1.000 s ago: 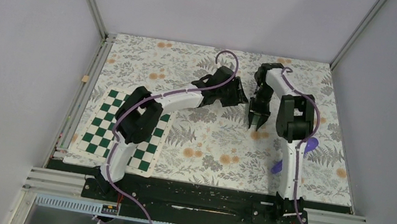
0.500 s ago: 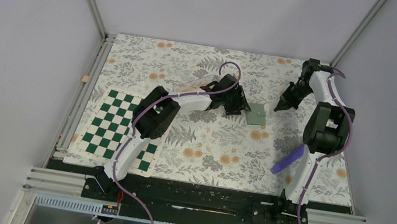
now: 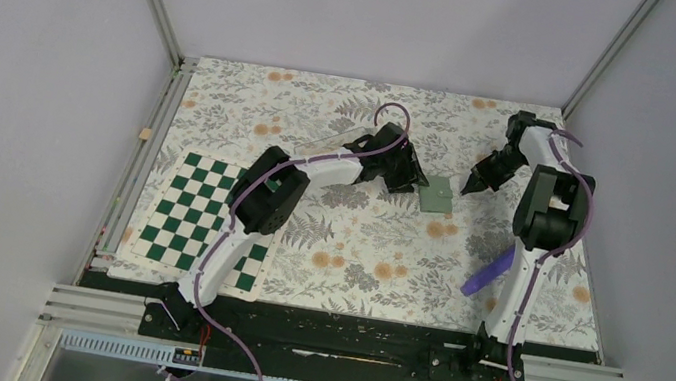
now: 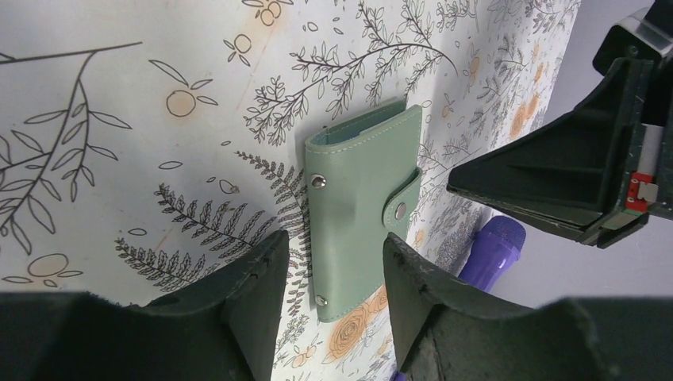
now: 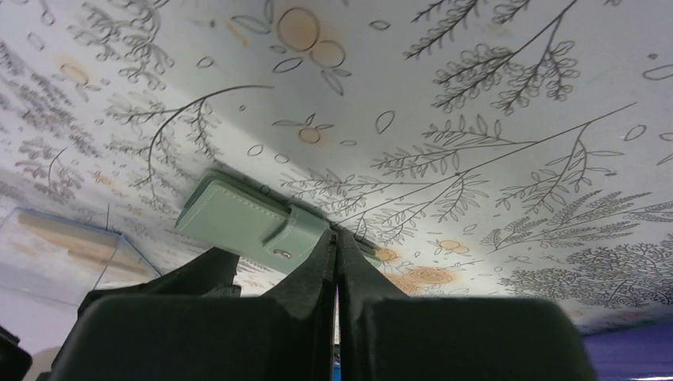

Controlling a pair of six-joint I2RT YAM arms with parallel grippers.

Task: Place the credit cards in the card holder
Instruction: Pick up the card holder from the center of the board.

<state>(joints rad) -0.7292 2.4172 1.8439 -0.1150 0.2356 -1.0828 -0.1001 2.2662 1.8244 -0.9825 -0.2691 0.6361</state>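
The card holder (image 3: 434, 197) is a closed pale green snap wallet lying flat on the floral cloth. In the left wrist view it (image 4: 361, 210) lies just beyond my open, empty left gripper (image 4: 333, 258), lined up with the gap between the jaws. My left gripper (image 3: 414, 179) sits at the holder's left edge. My right gripper (image 3: 469, 184) is shut and empty, its tip (image 5: 335, 238) just right of the holder (image 5: 238, 218) and pointing at it. No orange-yellow credit cards show in any view.
A green-and-white chequered board (image 3: 170, 216) lies at the front left under the left arm. A purple object (image 3: 489, 272) lies by the right arm, also in the left wrist view (image 4: 496, 250). A clear plastic box (image 5: 55, 254) stands behind the left gripper.
My right gripper swung off the holder to the back right, uncovering it, then eased back toward its right edge. My left gripper moved right, up to the holder.
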